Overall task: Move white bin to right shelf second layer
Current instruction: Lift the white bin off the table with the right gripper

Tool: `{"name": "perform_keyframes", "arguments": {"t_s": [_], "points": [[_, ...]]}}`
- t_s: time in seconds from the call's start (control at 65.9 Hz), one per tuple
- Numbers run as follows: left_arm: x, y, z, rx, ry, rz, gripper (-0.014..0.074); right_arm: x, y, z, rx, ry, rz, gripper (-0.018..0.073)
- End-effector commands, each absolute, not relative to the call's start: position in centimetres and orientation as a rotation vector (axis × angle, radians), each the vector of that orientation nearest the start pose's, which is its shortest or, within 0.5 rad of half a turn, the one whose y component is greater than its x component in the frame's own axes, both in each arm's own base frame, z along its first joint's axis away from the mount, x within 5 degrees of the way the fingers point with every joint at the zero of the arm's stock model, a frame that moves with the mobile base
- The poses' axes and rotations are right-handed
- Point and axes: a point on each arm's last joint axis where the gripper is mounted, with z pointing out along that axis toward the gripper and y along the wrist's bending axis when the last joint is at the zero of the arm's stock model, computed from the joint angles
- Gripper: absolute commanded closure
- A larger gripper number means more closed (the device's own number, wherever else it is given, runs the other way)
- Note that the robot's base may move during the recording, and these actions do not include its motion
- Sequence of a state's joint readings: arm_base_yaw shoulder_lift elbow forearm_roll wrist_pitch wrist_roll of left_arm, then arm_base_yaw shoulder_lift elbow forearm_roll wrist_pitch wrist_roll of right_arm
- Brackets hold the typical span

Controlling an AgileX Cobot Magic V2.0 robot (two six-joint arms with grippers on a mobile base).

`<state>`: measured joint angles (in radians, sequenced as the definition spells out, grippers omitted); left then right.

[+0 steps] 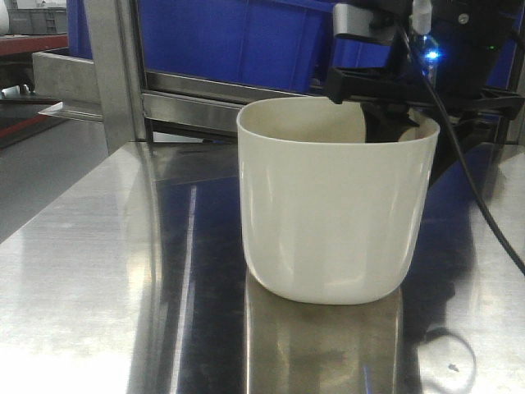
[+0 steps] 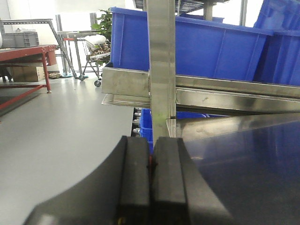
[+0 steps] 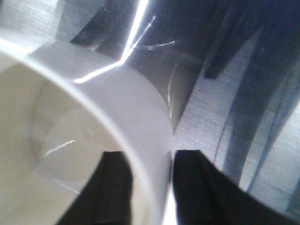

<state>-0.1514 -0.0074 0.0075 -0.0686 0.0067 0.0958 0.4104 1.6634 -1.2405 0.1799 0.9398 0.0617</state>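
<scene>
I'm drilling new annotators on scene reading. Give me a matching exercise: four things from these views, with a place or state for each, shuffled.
1 white bin
2 left gripper
3 right gripper
4 blue crate

A jaws pressed together, empty
B on the rack behind
C standing on the steel tabletop
D jaws astride the bin's wall

Pairs: 1-C, 2-A, 3-D, 4-B

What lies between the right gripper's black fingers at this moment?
The wall of the glossy cream-white plastic bin: the right gripper straddles its rim, one finger inside, one outside, in the right wrist view.
</scene>
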Motion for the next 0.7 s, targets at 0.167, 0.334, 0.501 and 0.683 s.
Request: {"name": "perform_keyframes", "arguments": {"t_s": [0.167,0.334,0.501,0.683], "points": [[5.5,-0.8,20.8,0.115,1.420,-0.110,0.0512,30.5,14.6,28.7,-0.361,2.663,0.377,0.0533],[5.5,-0.8,20.8,0.115,1.420,-0.110,0.0512,29.8,14.1,32.2,-0.340,2.466,0.395,0.0536],[5.5,-0.8,20.8,0.115,1.420,-0.110,0.0512,27.9,12.6,36.8,-0.335,2.249,0.374,0.0536],[5.5,-0.8,20.8,0.115,1.420,-0.110,0.0512,25.0,10.4,40.6,-0.327,2.036,0.313,0.0536]]}}
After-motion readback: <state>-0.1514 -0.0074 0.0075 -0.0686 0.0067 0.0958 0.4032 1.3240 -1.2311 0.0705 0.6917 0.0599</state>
